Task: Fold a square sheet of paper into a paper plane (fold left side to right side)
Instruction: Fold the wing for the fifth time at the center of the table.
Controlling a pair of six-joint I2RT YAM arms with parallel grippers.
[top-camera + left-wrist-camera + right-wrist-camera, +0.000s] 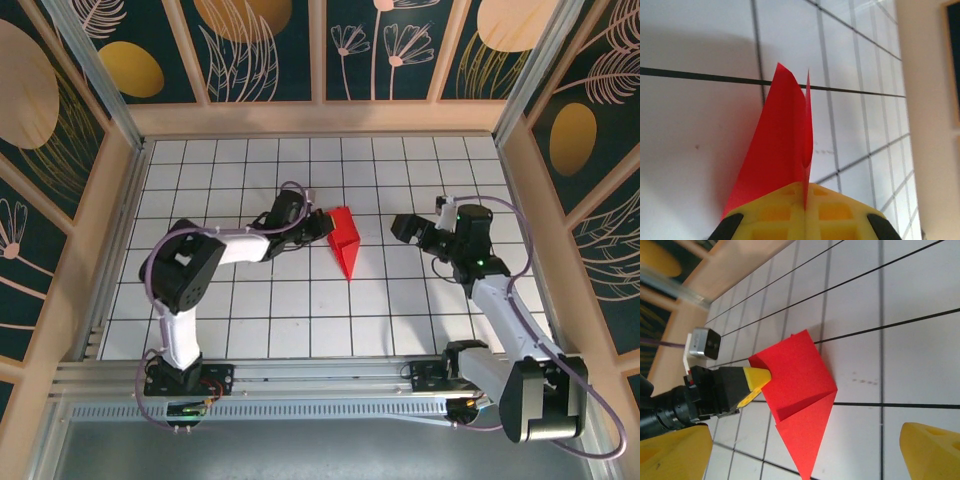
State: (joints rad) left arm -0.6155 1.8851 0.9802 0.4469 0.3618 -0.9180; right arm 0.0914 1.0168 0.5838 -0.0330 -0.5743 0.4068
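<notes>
grip check: red sheet pinched at its left edge

left gripper is pressed together on the left edge of the square sheet of paper. the sheet runs straight ahead from its yellow pads, partly lifted off the white gridded table. the paper is thin, matte and creased into a narrow triangle. its long axis lies crosswise to the left fingers. right gripper is spread and empty, facing the sheet from well apart. left arm is nearer. judgement: the flap must travel away from it, toward the right gripper.
</notes>
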